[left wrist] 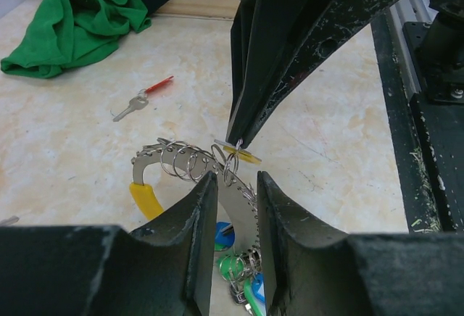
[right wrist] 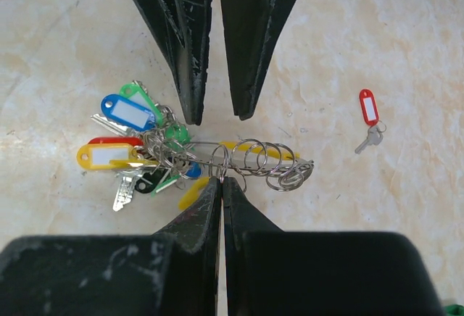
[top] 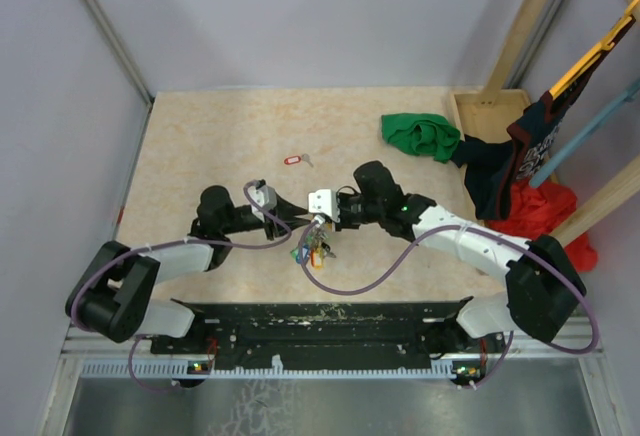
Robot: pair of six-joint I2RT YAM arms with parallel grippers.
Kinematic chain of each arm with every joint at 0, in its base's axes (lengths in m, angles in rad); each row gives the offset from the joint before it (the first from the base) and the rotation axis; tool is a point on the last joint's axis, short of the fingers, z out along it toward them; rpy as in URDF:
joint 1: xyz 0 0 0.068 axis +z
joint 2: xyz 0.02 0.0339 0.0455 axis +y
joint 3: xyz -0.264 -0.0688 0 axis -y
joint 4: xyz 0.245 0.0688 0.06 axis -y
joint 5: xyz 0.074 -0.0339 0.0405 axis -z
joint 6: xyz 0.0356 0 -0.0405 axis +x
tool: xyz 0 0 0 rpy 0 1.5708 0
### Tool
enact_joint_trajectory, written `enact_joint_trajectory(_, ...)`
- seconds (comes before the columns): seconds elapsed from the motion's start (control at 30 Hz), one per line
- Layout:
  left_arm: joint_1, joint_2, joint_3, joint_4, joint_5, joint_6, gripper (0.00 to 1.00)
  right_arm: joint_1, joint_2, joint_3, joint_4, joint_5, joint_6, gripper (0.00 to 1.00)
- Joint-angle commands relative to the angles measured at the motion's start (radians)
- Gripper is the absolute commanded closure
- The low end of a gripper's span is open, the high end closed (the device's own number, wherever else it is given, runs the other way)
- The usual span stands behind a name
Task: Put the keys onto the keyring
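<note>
Two pincers meet over a thin grey metal keyring (right wrist: 264,160), its coloured plastic tags (right wrist: 129,111) too small to read. The right pincer (right wrist: 221,183) clamps its wire; the left pincer (right wrist: 215,117), opposite, stands narrowly parted.

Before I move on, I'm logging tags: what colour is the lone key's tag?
Red tag; clearest in the right wrist view.

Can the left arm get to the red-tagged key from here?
Probably yes: the red-tagged key lies alone on the table just beyond the left fingers, which stand open at the keyring, and nothing sits between them.
</note>
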State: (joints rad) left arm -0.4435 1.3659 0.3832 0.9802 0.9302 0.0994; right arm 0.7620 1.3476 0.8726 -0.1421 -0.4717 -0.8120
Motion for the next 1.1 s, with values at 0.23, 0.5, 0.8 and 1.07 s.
enact_joint_trajectory(0.23, -0.043, 0.034, 0.084, -0.167, 0.041, 0.109, 0.69, 0.011, -0.005, 0.095, -0.003, -0.052, -0.027, 1.0)
enact_joint_trajectory(0.5, -0.044, 0.06, 0.11, -0.214, 0.003, 0.132, 0.69, 0.021, 0.005, 0.1, -0.008, -0.058, -0.026, 1.0)
enact_joint_trajectory(0.8, -0.044, 0.056, 0.11, -0.214, -0.051, 0.135, 0.66, 0.023, 0.011, 0.101, -0.009, -0.069, -0.026, 1.0)
enact_joint_trajectory(1.07, -0.044, 0.044, 0.089, -0.169, 0.003, 0.135, 0.66, 0.023, 0.012, 0.1, -0.008, -0.07, -0.026, 1.0)
